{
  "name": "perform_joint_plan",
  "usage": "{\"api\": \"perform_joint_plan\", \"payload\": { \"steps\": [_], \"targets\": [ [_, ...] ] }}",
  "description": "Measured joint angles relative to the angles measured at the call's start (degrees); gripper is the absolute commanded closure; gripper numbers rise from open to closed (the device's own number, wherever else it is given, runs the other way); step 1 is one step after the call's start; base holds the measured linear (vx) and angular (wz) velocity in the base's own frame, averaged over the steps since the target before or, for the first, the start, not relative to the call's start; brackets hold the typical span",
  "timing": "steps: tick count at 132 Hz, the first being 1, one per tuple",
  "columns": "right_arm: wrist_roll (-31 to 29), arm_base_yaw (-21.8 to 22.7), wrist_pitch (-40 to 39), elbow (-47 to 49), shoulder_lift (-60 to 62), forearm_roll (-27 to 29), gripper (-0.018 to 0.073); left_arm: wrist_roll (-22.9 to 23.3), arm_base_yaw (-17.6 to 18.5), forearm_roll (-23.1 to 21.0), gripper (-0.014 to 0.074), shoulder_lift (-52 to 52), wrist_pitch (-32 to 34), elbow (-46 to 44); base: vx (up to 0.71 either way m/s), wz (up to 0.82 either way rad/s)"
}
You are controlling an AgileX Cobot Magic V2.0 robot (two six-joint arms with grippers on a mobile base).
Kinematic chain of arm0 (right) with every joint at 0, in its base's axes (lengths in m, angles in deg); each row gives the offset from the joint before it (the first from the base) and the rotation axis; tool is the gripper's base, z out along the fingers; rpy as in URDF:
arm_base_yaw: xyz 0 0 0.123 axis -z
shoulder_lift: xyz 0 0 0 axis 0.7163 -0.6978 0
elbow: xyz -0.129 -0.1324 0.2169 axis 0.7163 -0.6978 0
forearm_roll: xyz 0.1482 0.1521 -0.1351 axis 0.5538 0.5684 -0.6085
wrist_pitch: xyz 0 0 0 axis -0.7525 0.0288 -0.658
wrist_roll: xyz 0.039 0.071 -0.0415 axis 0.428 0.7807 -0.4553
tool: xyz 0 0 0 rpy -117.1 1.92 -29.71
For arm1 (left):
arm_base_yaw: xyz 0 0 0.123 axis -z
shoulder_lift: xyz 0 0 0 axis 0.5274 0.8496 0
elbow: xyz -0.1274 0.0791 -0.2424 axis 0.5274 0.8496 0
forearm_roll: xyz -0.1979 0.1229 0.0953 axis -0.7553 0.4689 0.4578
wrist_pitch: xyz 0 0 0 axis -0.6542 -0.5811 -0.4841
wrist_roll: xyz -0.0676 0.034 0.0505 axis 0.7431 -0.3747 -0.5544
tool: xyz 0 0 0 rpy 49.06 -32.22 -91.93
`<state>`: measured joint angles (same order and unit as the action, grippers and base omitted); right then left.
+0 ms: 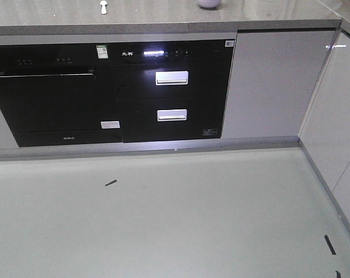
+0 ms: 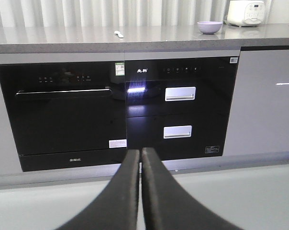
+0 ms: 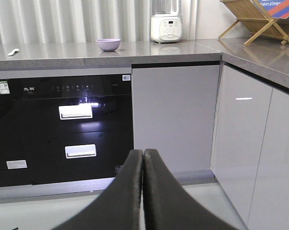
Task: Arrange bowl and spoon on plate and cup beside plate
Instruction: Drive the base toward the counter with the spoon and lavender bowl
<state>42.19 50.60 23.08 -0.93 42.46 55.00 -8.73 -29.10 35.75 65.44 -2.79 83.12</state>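
1. Left claw (image 2: 140,152): the two dark fingers are pressed together, tips touching, nothing between them. It hangs low over the floor and faces the cabinet front.
2. Right claw (image 3: 143,153): the same, fingers together and empty, aimed at the seam between the black appliance and the white cupboard door (image 3: 175,120).
3. Floor (image 1: 181,220): pale and glossy, with a short dark tape mark (image 1: 110,183) left of centre.
4. Cabinet front: a black oven door (image 2: 63,115) on the left and two black drawers with silver handles (image 2: 180,93) to its right.
5. Worktop (image 2: 63,40): grey stone, running above the appliances.
6. Spoon (image 2: 118,34): lies flat on the worktop above the oven's right edge.
7. Bowl (image 2: 209,27): stands upright on the worktop, well apart from the spoon and to its right in the views.
8. Farthest back: a white blender behind the bowl, a wooden rack (image 3: 257,19) on the side worktop, and a pleated white curtain (image 2: 87,12).
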Motion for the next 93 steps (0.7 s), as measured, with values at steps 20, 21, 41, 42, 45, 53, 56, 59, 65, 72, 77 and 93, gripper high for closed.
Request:
{"api": "perform_joint_plan", "payload": {
  "steps": [20,21,41,42,45,53,56,59,65,72,77,93],
  "targets": [
    [0.0,0.0,0.0,0.0,0.0,0.0,0.0568,0.0,0.0,0.0,0.0603,0.0,0.0,0.0,0.18,0.04],
    [0.0,0.0,0.0,0.0,0.0,0.0,0.0568,0.0,0.0,0.0,0.0603,0.0,0.0,0.0,0.19,0.04],
    [0.0,0.0,0.0,0.0,0.0,0.0,0.0568,0.0,0.0,0.0,0.0603,0.0,0.0,0.0,0.19,0.04],
    [0.0,0.0,0.0,0.0,0.0,0.0,0.0568,0.0,0.0,0.0,0.0603,0.0,0.0,0.0,0.19,0.04],
    [0.0,0.0,0.0,0.0,0.0,0.0,0.0568,0.0,0.0,0.0,0.0603,0.0,0.0,0.0,0.19,0.04],
    [0.0,0.0,0.0,0.0,0.0,0.0,0.0568,0.0,0.0,0.0,0.0603,0.0,0.0,0.0,0.19,0.03],
    [0.0,0.0,0.0,0.0,0.0,0.0,0.0568,0.0,0.0,0.0,0.0603,0.0,0.0,0.0,0.19,0.03],
    [0.0,0.0,0.0,0.0,0.0,0.0,0.0568,0.0,0.0,0.0,0.0603,0.0,0.0,0.0,0.18,0.03],
    [0.0,0.0,0.0,0.0,0.0,0.0,0.0568,0.0,0.0,0.0,0.0603,0.0,0.0,0.0,0.18,0.03],
    [0.0,0.0,0.0,0.0,0.0,0.0,0.0568,0.0,0.0,0.0,0.0603,0.0,0.0,0.0,0.18,0.03],
    [0.0,0.0,0.0,0.0,0.0,0.0,0.0568,0.0,0.0,0.0,0.0603,0.0,0.0,0.0,0.18,0.02],
    [0.0,0.0,0.0,0.0,0.0,0.0,0.0568,0.0,0.0,0.0,0.0603,0.0,0.0,0.0,0.17,0.02]
  ]
}}
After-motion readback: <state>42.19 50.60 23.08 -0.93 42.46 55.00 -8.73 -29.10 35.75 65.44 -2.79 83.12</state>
